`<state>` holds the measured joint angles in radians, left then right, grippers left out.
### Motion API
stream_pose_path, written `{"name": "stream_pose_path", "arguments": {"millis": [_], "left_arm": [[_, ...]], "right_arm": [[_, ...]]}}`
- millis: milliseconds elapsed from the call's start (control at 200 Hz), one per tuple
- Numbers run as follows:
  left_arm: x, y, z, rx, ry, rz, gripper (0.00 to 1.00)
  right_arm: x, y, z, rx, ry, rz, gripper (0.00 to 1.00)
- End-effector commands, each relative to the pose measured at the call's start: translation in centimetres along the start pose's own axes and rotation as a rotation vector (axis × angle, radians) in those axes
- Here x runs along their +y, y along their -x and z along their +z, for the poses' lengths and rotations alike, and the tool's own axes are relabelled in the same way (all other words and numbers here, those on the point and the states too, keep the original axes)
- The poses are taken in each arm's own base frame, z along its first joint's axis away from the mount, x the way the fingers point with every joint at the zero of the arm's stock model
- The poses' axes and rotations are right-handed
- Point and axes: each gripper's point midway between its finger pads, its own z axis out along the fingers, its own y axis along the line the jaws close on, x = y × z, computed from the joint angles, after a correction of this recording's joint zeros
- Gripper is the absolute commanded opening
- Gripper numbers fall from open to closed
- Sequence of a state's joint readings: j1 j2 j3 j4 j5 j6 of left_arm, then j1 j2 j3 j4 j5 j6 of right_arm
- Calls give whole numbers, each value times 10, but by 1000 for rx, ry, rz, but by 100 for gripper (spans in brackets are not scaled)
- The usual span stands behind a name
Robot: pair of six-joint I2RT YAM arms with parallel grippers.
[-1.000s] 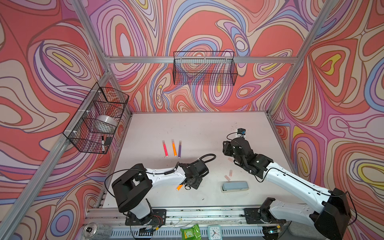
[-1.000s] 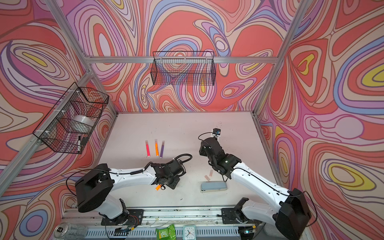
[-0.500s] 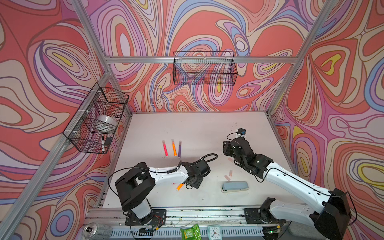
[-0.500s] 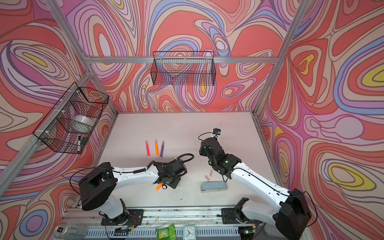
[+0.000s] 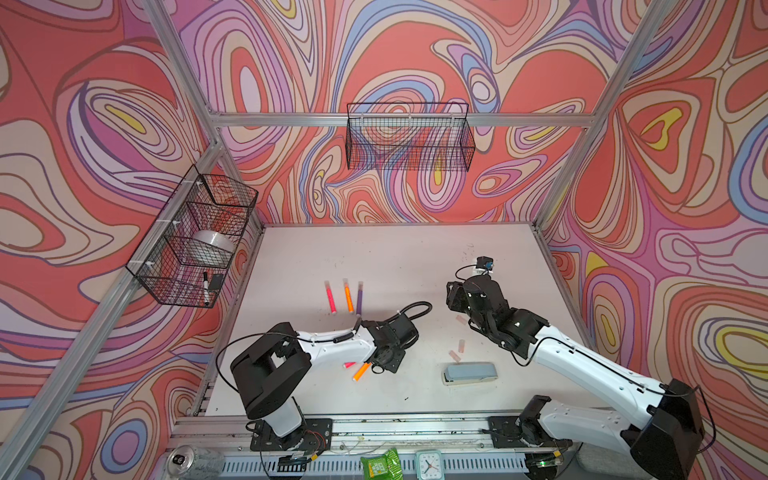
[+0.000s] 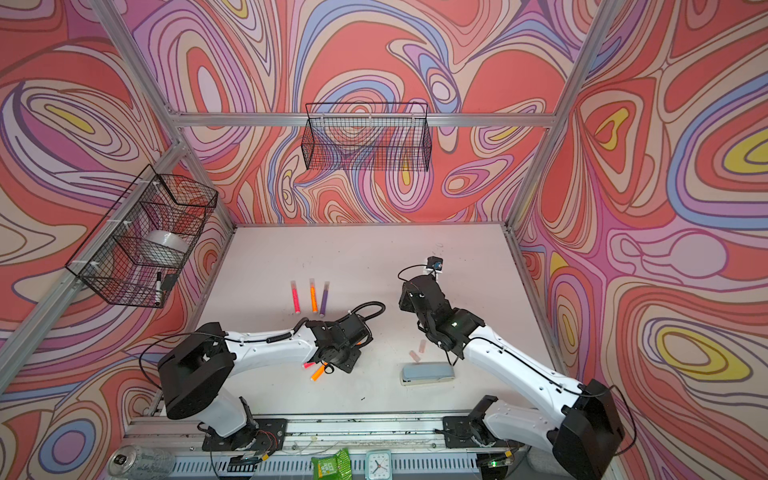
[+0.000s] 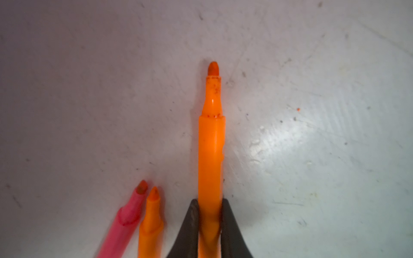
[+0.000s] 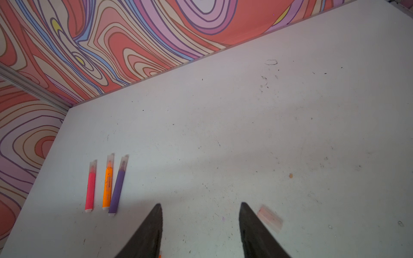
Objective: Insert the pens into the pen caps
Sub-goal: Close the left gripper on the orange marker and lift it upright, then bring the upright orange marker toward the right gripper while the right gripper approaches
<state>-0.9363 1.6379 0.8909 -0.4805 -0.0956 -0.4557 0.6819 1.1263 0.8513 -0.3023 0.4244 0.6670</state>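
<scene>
White bench (image 5: 395, 257), near its front: your left jaws grip an orange pen (image 7: 211, 156) lying flat. Lift it straight, keeping the tip exposed. Right jaws stand open, empty, beside a cap (image 8: 269, 217); take that next.

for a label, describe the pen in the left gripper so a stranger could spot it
On the white table, go to the left gripper, left of the grey-blue stapler. Among three uncapped pens there, it is the orange pen pinched between the black fingers; the pink pen and other orange pen lie loose.
</scene>
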Motion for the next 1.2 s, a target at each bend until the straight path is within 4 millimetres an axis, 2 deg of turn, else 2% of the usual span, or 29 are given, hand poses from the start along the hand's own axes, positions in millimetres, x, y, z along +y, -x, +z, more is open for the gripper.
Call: {"name": "stream_pose_path", "arguments": {"millis": [0,130,250,345,426,616,826,996,1197], "left_arm": [[6,30,-18,-66,-6,-26,12],[6,84,-50,-178,-93,-99,10],[4,129,-79,-293,-147,-152,9],[-2,150,-96,-388,-191,-163,7],[-9,159,-104,-485,-254,-150,7],[-8,154,-110,-604,-287,-95,7],[-23,146,-126,-698,-348,-5,7],[-28,141,-134,-722,-357,28,6],[-46,134,-152,-769,-407,96,5]], "right_arm": [[-7,6,-8,-38,-9,31,57],[-11,8,-14,-62,5,51,58],[-1,5,-15,-58,76,63,58],[13,-1,-15,-38,164,64,59],[26,-7,-15,-18,249,66,59],[60,-19,-18,39,446,70,61],[78,-33,-13,96,538,65,61],[86,-41,-9,132,576,75,60],[88,-50,0,165,579,80,59]]}}
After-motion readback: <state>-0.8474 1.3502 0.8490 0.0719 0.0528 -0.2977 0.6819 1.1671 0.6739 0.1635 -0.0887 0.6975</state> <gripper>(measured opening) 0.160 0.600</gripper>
